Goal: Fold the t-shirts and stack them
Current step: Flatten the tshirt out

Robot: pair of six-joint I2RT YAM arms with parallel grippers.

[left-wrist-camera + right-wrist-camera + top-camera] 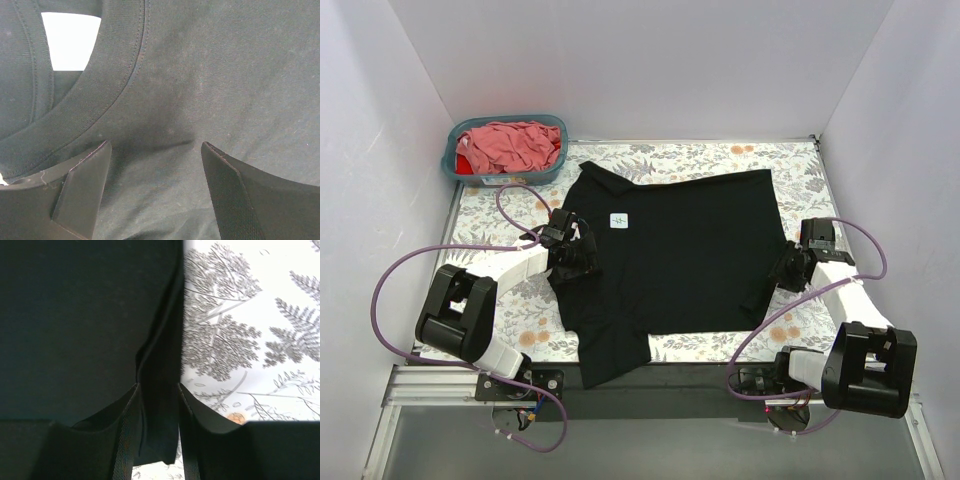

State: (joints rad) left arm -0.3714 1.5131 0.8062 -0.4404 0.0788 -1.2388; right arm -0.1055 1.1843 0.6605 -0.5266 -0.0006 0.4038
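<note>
My right fingers [122,440] were open above the black shirt [690,250] by its edge; my left fingers [82,195], gaping above it, needed cloth first, I judged.

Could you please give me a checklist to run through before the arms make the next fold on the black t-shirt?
1. Right tool holds the black t-shirt edge: not ok, fingers open above the cloth.
2. Left tool holds cloth: not ok, jaws open beside the collar.
3. Near sleeve on the table: not ok, it hangs past the near edge.
4. Other shirts out of the way: ok, pink shirts lie in the basket, far left.
5. Grip firm enough to lift: not ok, no cloth gripped yet.
</note>
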